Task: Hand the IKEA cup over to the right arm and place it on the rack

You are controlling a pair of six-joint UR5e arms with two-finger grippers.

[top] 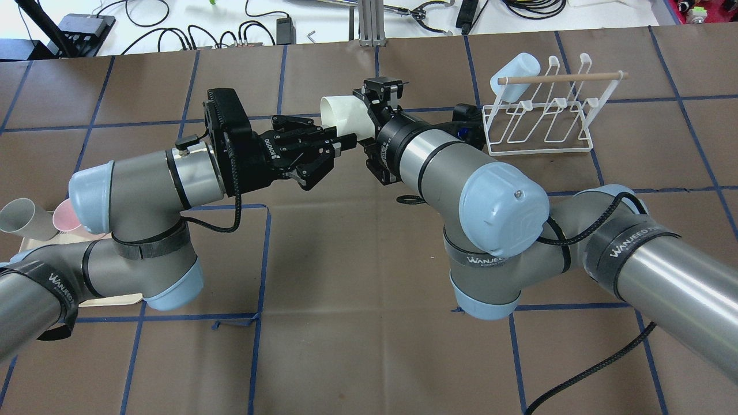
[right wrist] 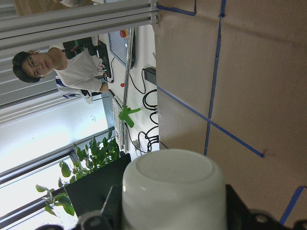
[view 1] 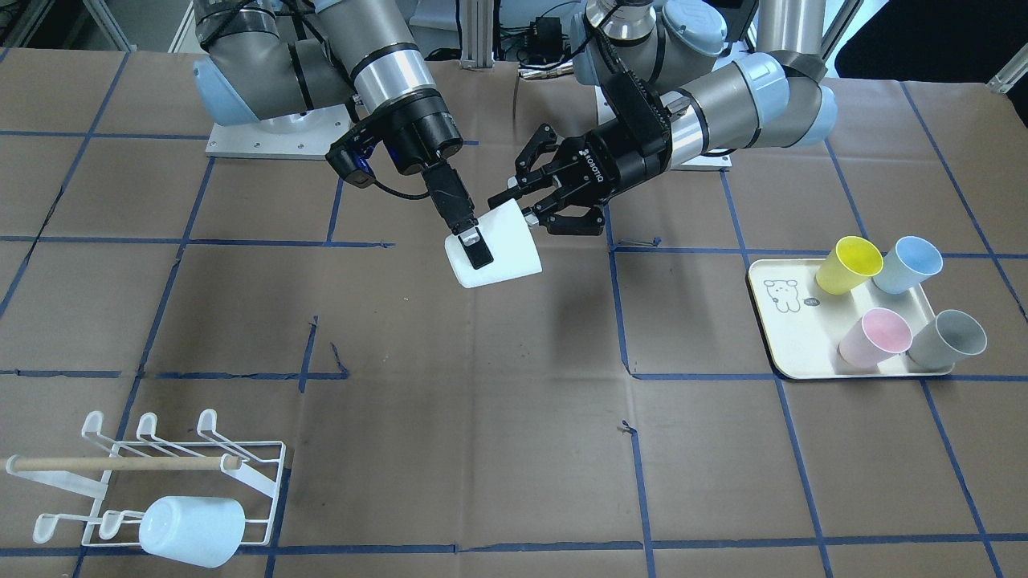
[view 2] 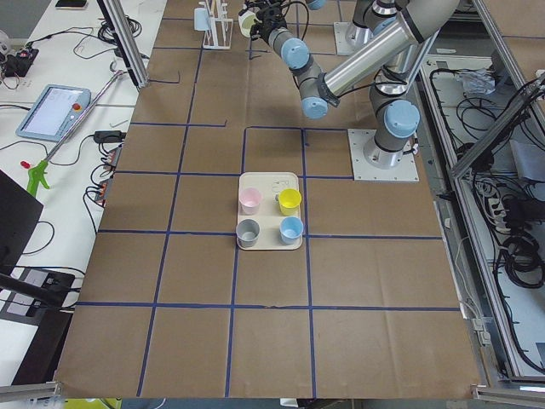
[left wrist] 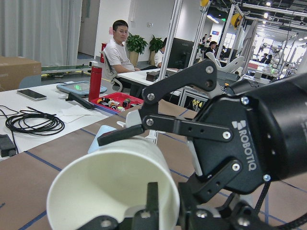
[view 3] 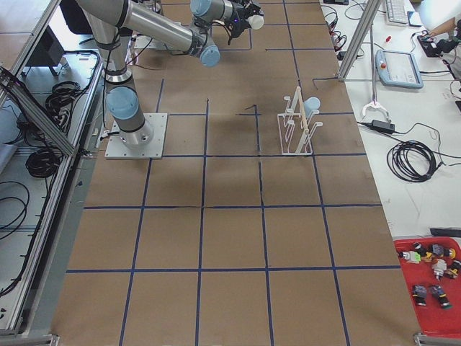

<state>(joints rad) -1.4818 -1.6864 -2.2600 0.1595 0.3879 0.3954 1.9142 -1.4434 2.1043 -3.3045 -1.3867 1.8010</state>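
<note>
The white IKEA cup (view 1: 502, 249) hangs in the air over the table's middle, tilted, mouth toward my left arm. It also shows in the overhead view (top: 340, 115), mouth-on in the left wrist view (left wrist: 110, 182) and base-on in the right wrist view (right wrist: 172, 187). My right gripper (view 1: 474, 241) is shut across the cup's body, one pad showing on its side. My left gripper (view 1: 516, 205) pinches the cup's rim, one finger inside and one outside. The white wire rack (view 1: 265, 482) with its wooden dowel stands far off on my right side (top: 542, 144).
A pale blue cup (view 1: 193, 530) lies upside down on the rack. A cream tray (view 1: 783, 337) on my left side holds yellow (view 1: 847, 265), blue (view 1: 907, 265), pink (view 1: 875, 337) and grey (view 1: 948, 341) cups. Brown paper with blue tape lines covers the table.
</note>
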